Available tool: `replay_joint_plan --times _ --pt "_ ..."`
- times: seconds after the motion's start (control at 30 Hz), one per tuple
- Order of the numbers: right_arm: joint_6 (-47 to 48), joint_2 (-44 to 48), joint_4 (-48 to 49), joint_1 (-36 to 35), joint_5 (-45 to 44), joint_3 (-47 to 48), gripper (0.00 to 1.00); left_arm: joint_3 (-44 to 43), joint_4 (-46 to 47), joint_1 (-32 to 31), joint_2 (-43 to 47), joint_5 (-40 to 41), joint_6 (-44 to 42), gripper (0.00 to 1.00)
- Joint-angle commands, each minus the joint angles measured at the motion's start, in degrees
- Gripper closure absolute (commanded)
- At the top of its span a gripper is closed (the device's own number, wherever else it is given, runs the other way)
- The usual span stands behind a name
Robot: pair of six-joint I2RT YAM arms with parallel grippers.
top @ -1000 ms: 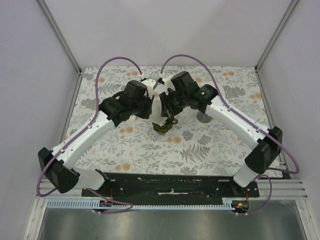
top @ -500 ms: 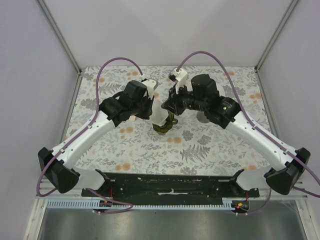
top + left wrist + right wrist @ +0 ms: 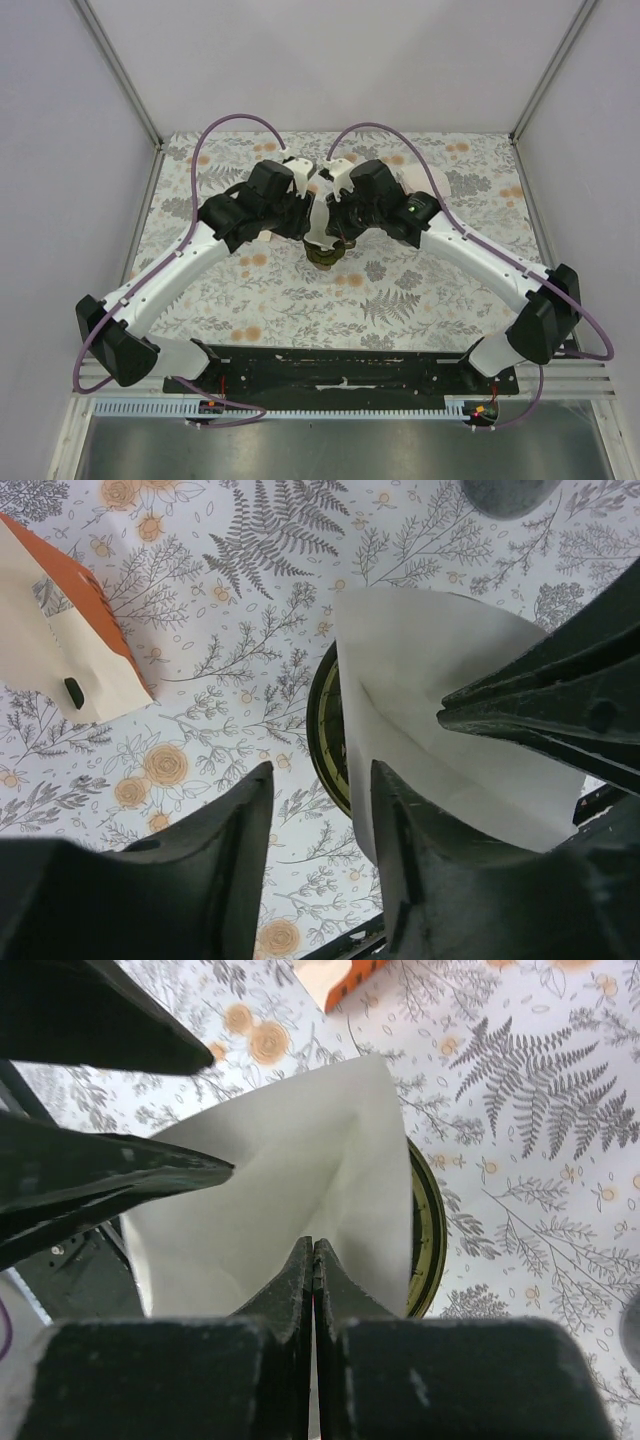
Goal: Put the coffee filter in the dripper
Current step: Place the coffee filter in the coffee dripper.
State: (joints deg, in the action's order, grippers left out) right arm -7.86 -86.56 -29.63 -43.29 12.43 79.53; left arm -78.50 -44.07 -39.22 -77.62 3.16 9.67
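Right gripper: clamped on the filter's edge, holding it fanned out just over the dripper. Left gripper: parted, gripping nothing, one finger beside the paper. Could crumple or sit skewed if pushed down off-centre. Apparently not seated in dripper yet.

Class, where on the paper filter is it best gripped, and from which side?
Pinch the filter along its upper edge, from above: it is a thin flat sheet standing over the dripper, so that edge is free. The right hand pinches it there.
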Motion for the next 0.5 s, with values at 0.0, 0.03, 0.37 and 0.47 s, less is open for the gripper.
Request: replay_joint_plan --times 0.0,0.03,0.37,0.47 --pt "3.8 -2.4 -4.9 -1.3 -2.8 3.9 1.0 -3.7 1.4 1.1 2.5 1.3 -0.7 0.44" --pt "4.9 -3.1 -5.6 -2.0 -3.5 4.8 1.0 -3.7 1.4 1.4 2.7 1.3 -0.5 0.41" --pt "7.3 -12.0 -14.8 -5.3 -7.8 13.7 1.0 -5.6 -0.6 7.7 6.4 0.8 6.7 0.32" --pt "9.4 -14.9 -17.7 -6.9 -10.3 16.7 1.0 -3.1 -0.6 8.6 7.6 -0.5 8.6 0.33"
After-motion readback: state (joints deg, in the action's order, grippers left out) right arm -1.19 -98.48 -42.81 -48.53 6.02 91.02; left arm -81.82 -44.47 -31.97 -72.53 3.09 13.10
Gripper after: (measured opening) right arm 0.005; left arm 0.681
